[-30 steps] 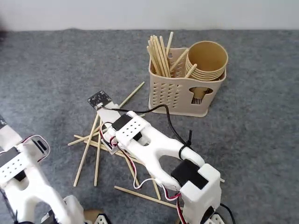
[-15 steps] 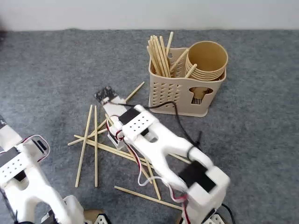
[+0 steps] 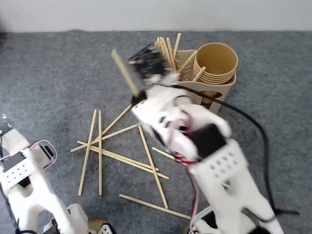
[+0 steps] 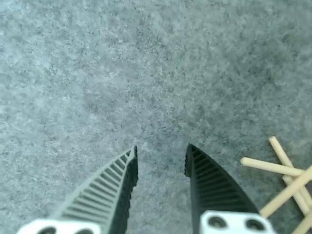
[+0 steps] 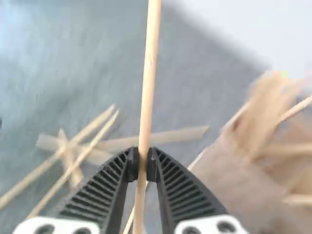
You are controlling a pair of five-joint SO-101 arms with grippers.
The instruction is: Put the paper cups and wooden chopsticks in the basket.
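Note:
My right gripper (image 5: 139, 165) is shut on a wooden chopstick (image 5: 147, 92), held up off the carpet just left of the basket (image 3: 185, 100); in the high view that chopstick (image 3: 125, 72) slants up and left from the gripper (image 3: 138, 95). The beige basket holds several chopsticks (image 3: 165, 56) and a stack of paper cups (image 3: 216, 62). Several more chopsticks (image 3: 117, 153) lie scattered on the grey carpet. My left gripper (image 4: 161, 161) is open above bare carpet at the near left, with a few chopstick ends (image 4: 282, 170) off to one side.
A grey carpet (image 3: 58, 78) covers the table, with a pale wall along its far edge. The left arm's white body (image 3: 27, 185) stands at the near left corner. A black cable (image 3: 258, 131) loops beside the right arm.
The right arm has lifted a chopstick off the pile and swung it up and toward the basket. The left arm has barely moved.

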